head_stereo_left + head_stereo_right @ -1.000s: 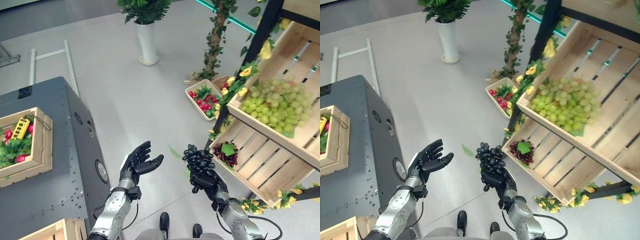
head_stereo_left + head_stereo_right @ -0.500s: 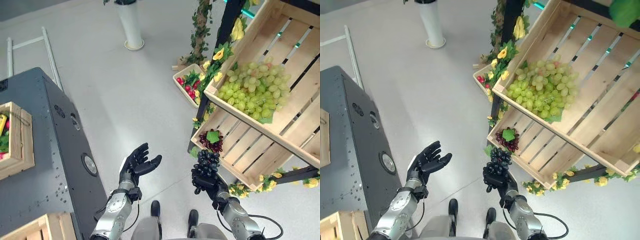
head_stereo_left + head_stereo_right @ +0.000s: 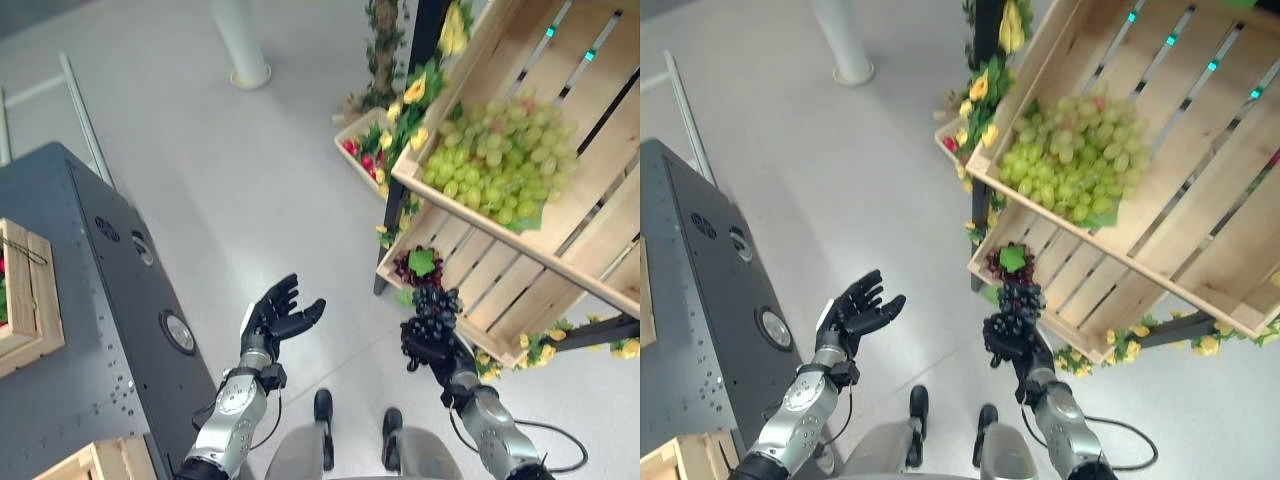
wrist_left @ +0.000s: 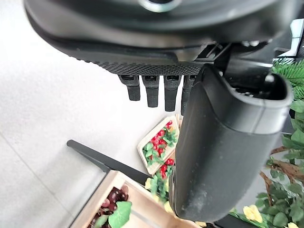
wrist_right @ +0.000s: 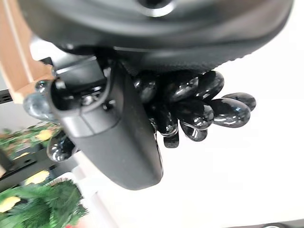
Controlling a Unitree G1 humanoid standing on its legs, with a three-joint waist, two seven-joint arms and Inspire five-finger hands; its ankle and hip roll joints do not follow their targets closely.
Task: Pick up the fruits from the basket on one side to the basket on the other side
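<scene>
Black grapes clutched in the right hand, just in front of the lower wooden crate.

Tilted upper wooden crate with a heap of green grapes; below it the lower wooden crate with a red grape bunch at its near corner. Grey cabinet on the left. Small tray of red fruit on the floor. Right hand curled tight round the black grapes, held upright. Left hand raised palm inward, fingers spread and relaxed, holding nothing.

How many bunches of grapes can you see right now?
3: a black bunch held in the right hand, a dark red bunch in the lower crate, and green grapes in the upper crate.
</scene>
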